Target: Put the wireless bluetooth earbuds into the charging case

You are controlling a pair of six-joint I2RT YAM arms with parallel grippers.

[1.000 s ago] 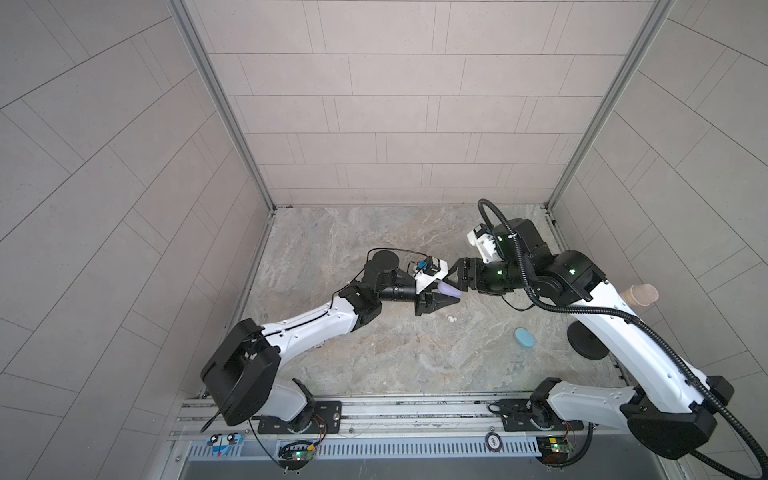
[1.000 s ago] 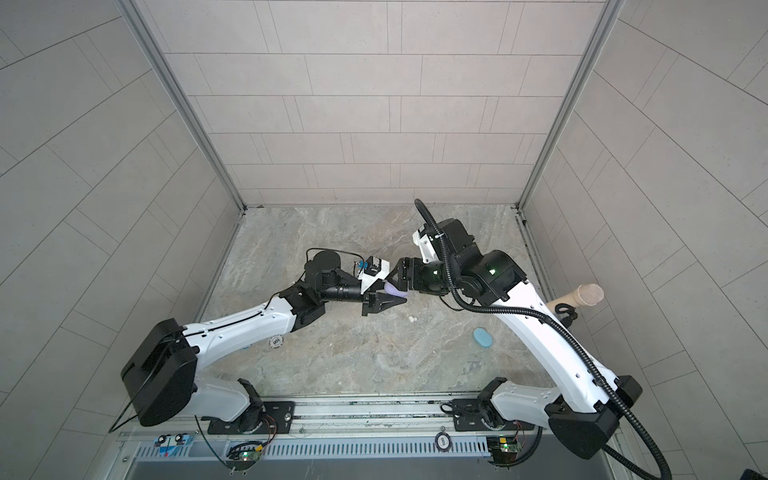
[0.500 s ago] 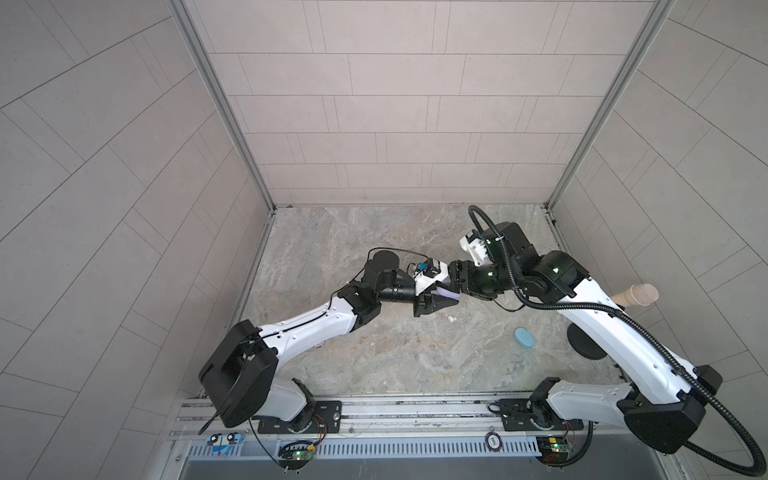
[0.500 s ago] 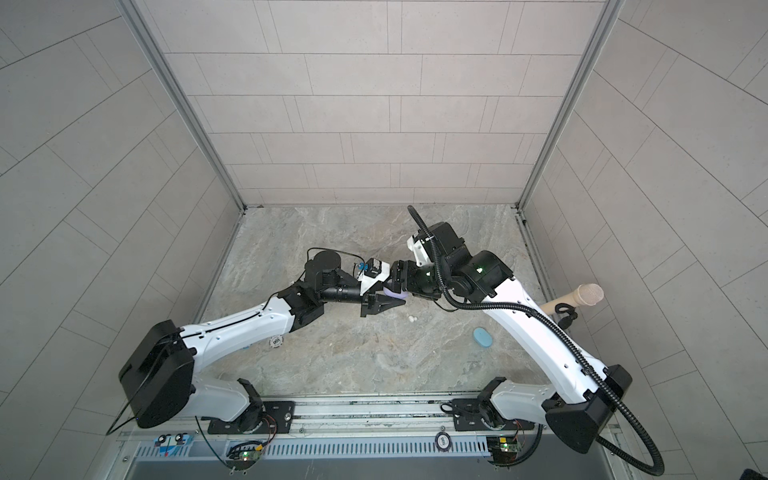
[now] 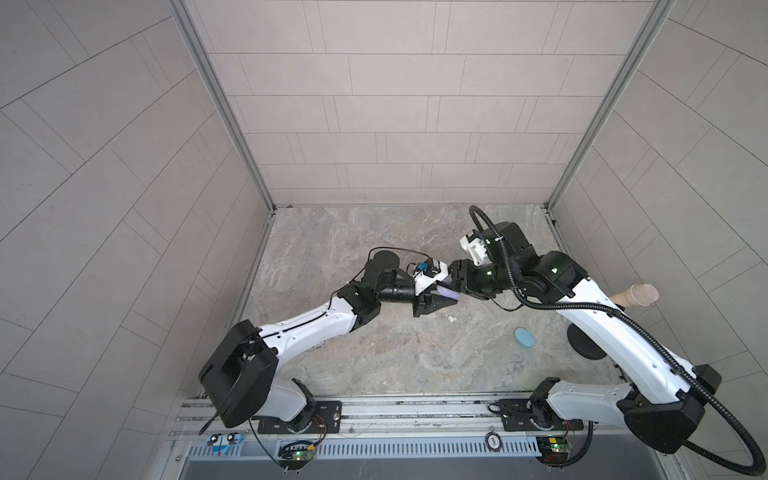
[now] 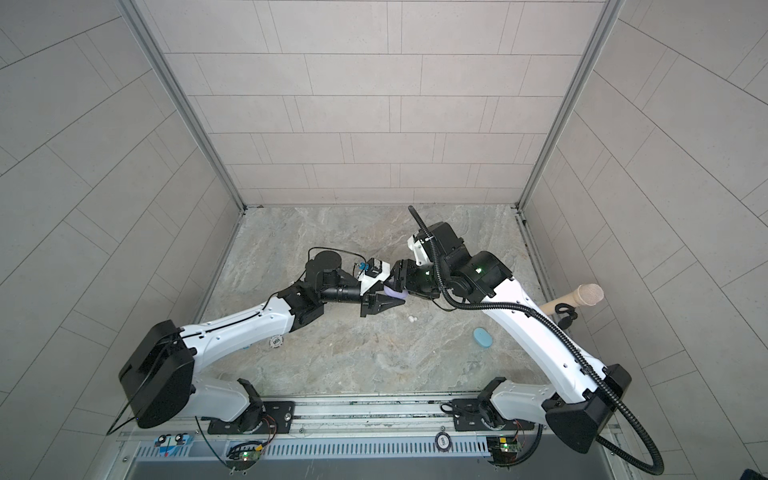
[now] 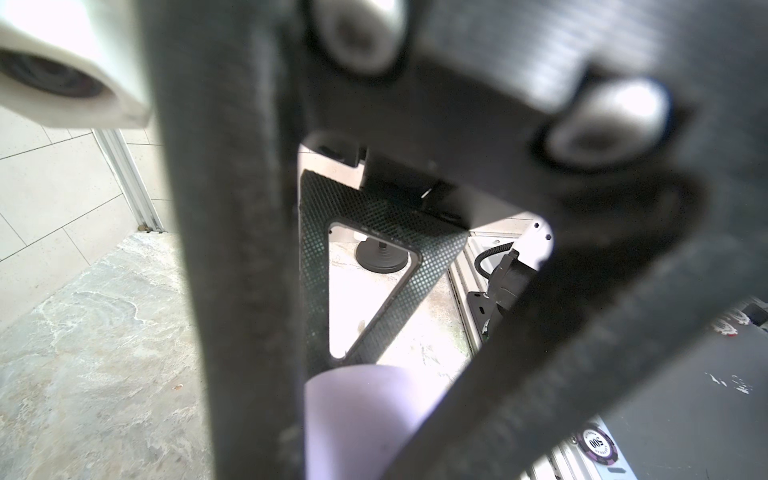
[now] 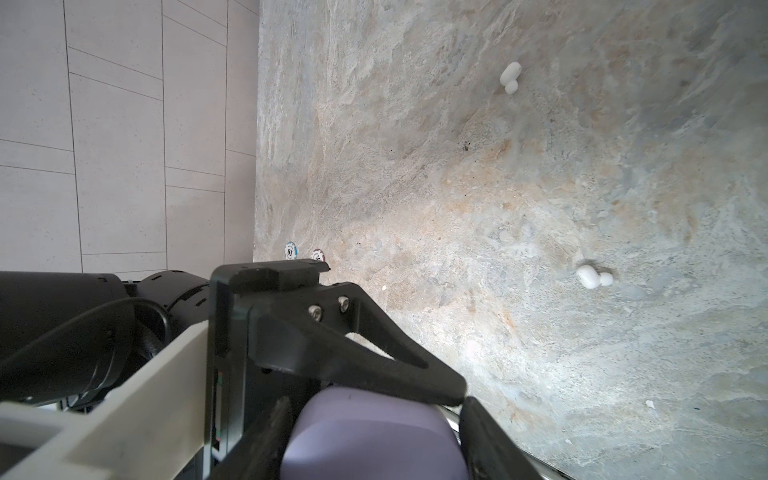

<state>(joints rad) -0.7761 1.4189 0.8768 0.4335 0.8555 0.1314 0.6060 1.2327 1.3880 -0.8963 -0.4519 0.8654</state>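
Pale tiled walls and a marbled table (image 5: pixel 374 357). The left pincer (image 6: pixel 397 300) was clenched on the lilac case (image 5: pixel 449 294), held above the table near its middle. The right pincer (image 8: pixel 376 409) met it head-on with its jaws flanking the case's sides; whether it gripped, could not tell. Two white earbuds (image 8: pixel 510 77) lay loose on the table, apart from each other, not in any case. A blue case (image 5: pixel 524 337) lay alone, nearer the right arm.

Smooth matt plastic case (image 8: pixel 365 436), matt stone-look tabletop (image 8: pixel 540 208).
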